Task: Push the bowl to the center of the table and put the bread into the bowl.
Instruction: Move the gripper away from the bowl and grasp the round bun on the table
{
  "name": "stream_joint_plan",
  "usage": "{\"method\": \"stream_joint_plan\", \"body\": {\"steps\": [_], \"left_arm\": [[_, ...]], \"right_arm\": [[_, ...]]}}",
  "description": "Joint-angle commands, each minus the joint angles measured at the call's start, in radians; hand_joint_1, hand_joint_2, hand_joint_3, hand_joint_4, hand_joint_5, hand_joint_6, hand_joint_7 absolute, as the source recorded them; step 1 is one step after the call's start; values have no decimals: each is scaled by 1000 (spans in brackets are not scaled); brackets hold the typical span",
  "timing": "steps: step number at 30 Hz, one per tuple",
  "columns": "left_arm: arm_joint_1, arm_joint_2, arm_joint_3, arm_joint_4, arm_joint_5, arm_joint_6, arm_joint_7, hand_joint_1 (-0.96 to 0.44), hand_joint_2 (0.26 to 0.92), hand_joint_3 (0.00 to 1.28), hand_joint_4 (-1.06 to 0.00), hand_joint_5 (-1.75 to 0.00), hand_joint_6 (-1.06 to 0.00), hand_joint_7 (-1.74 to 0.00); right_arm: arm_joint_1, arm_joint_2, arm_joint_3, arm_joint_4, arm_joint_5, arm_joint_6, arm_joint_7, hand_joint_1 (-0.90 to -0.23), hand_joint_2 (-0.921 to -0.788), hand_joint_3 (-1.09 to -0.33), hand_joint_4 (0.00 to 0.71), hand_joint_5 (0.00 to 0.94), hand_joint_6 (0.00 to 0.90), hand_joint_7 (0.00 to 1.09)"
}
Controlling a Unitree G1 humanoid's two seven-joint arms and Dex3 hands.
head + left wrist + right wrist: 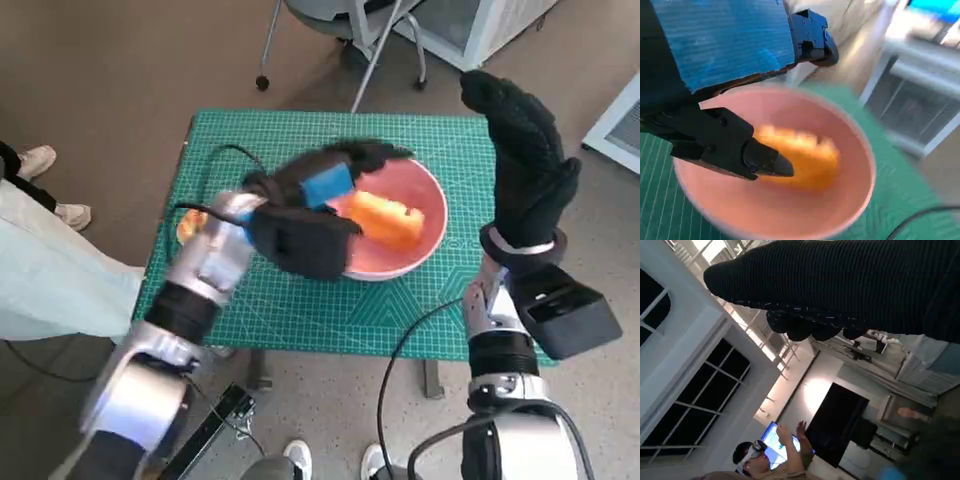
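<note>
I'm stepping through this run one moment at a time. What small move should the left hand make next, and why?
Probably lift the left hand up and back from the bowl. The bread already lies inside it, the fingers hold nothing, and the bowl sits near the table middle.

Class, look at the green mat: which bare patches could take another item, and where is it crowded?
Bare green mat runs along the near edge below the pink bowl, and along the far edge behind it. The middle is crowded: the left hand hangs over the bowl holding the bread. The raised right hand overhangs the right edge.
</note>
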Motion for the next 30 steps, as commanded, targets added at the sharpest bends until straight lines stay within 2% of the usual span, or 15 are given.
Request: {"method": "stream_joint_plan", "body": {"steps": [1,5,11,20,30], "left_arm": [[73,106,94,-154,-75,-9,-30,-265,862,35,-59,-3,-115,-280],[154,191,166,-326,-99,13,-42,-192,865,8,-123,-12,-240,-161],[240,310,250,-408,-120,32,-62,-187,855,1,-166,-19,-304,-137],[307,438,298,-289,-114,-35,-50,-252,857,2,-172,-9,-310,-106],[315,457,250,-139,-58,-63,-14,-251,840,0,-175,-4,-319,-78]], "right_arm": [[21,2,4,4,8,7,7,-549,-921,-623,332,0,72,758],[22,5,6,0,17,10,14,-545,-921,-622,332,0,72,759],[22,2,6,1,31,12,28,-538,-921,-620,332,0,71,760],[11,-3,3,10,43,21,45,-536,-921,-619,332,0,70,762],[1,-5,2,23,35,22,51,-527,-921,-622,326,0,67,768]]}}
